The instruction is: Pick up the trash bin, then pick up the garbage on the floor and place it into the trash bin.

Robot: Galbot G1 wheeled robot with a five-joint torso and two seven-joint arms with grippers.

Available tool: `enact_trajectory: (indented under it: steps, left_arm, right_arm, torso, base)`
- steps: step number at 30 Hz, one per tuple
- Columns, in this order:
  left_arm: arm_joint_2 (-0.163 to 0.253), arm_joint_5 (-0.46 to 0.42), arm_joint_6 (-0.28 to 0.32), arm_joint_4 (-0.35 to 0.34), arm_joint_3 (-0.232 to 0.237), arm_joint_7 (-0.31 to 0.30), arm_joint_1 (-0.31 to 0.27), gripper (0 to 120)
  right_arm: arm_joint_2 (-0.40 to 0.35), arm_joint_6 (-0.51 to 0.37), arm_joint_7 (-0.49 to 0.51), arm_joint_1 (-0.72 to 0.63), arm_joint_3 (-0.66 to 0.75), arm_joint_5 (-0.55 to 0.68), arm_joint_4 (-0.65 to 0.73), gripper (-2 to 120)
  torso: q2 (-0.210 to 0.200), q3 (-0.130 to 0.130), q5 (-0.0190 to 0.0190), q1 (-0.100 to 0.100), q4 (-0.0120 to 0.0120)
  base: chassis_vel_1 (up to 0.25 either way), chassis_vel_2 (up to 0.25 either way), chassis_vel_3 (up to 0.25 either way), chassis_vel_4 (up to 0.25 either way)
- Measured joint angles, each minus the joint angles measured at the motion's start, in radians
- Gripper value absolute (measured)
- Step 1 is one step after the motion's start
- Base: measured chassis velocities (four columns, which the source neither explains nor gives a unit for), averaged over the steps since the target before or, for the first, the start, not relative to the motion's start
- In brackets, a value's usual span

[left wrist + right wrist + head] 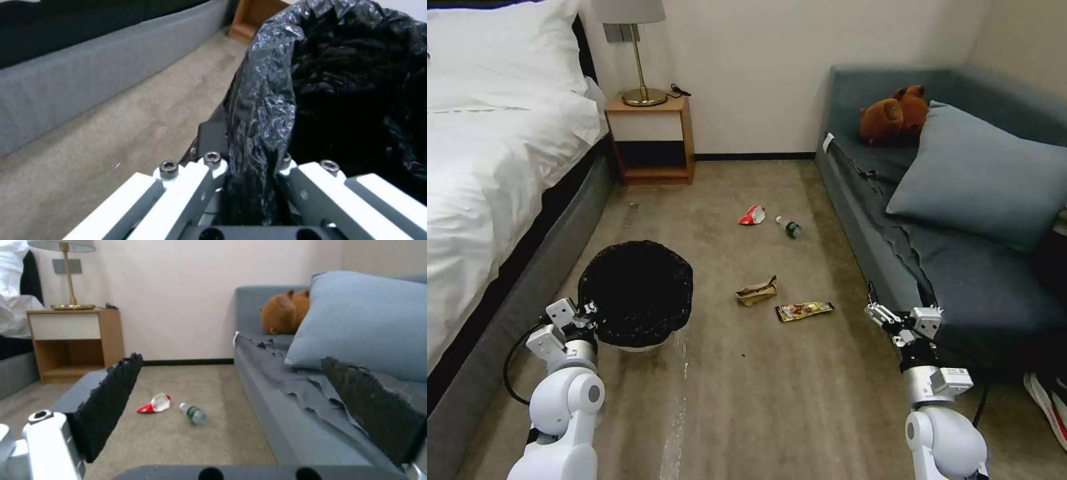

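The trash bin (637, 293), white with a crinkly black bag, is held up off the carpet beside the bed. My left gripper (589, 312) is shut on its near rim; in the left wrist view the bag-covered rim (267, 100) runs between the fingers of the left gripper (251, 146). Garbage lies on the floor: a red-white wrapper (752, 215), a small bottle (790, 227), a crumpled brown paper bag (756, 291) and a yellow-dark snack packet (804, 311). My right gripper (887, 313) hangs open by the sofa front, pads wide apart around nothing, facing the wrapper (153, 404) and bottle (193, 413).
A bed (494, 167) runs along the left and a grey sofa (960, 293) with a cushion and a brown plush toy (894, 117) along the right. A nightstand (650, 140) with a lamp stands at the far wall. A shoe (1050, 400) shows at the right edge.
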Motion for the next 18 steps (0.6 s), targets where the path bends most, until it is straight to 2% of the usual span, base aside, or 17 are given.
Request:
enact_trajectory:
  steps: [18]
  left_arm:
    - [-0.002, 0.016, 0.002, 0.004, 0.001, 0.017, -0.006, 4]
  right_arm:
    - [-0.009, -0.001, -0.012, 0.002, -0.014, -0.008, -0.022, 100]
  torso:
    - [0.0, 0.0, 0.0, 0.0, 0.0]
  base:
    - [-0.089, 0.09, 0.08, -0.087]
